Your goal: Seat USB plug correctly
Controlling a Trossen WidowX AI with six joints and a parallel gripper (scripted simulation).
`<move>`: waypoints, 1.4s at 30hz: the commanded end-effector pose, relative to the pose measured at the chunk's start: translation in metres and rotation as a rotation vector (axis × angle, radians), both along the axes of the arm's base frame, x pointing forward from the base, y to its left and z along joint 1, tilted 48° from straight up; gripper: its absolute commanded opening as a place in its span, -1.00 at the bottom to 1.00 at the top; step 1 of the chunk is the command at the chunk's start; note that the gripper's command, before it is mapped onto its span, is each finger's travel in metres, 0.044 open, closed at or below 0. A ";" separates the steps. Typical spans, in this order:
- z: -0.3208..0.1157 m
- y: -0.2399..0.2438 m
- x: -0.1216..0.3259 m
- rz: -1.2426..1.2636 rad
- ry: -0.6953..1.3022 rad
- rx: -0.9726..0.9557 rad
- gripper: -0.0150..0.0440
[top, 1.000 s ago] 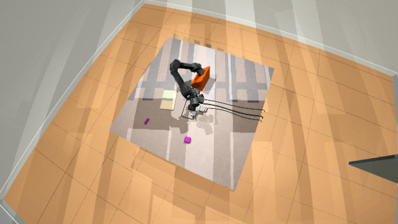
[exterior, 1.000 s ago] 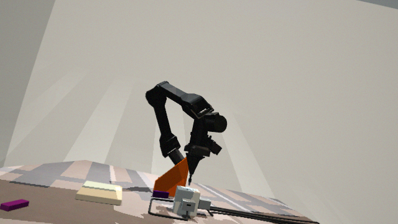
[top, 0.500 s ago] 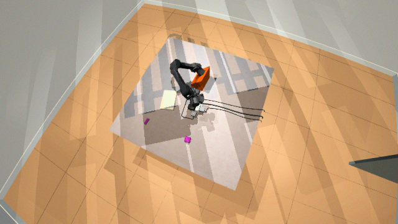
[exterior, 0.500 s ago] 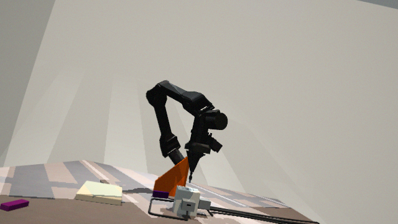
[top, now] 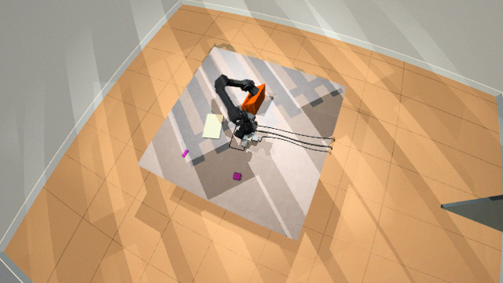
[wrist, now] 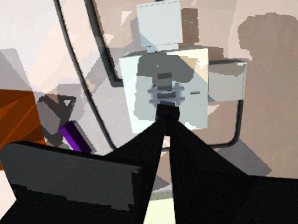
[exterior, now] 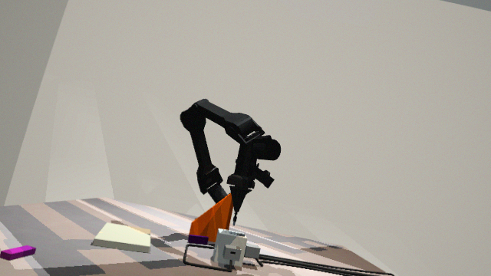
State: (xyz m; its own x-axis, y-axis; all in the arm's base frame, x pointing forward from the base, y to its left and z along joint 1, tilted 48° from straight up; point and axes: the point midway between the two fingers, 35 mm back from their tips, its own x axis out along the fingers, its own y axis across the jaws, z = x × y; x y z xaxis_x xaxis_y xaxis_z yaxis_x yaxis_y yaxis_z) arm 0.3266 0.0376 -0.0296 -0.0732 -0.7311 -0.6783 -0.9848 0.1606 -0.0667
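Near the counter's middle sits the pale power cube, dark cables trailing from it toward the right edge. Just above the cube's top socket, the tool points straight down, its fingers nearly together and clamped on something small and dark, likely the USB plug; the plug appears still in the socket. It looks small, rigid and light, with smooth sides that could slip, so a firm pinch across its flat faces, kept vertical, seems best. A purple block lies beside the cube. Farther back stands an orange wedge.
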 end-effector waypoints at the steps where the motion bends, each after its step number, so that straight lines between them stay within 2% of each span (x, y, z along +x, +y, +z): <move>1: 0.000 0.000 0.000 -0.079 -0.084 -0.009 -0.49; 42: 0.000 0.000 0.000 -0.806 -0.869 -0.088 -0.49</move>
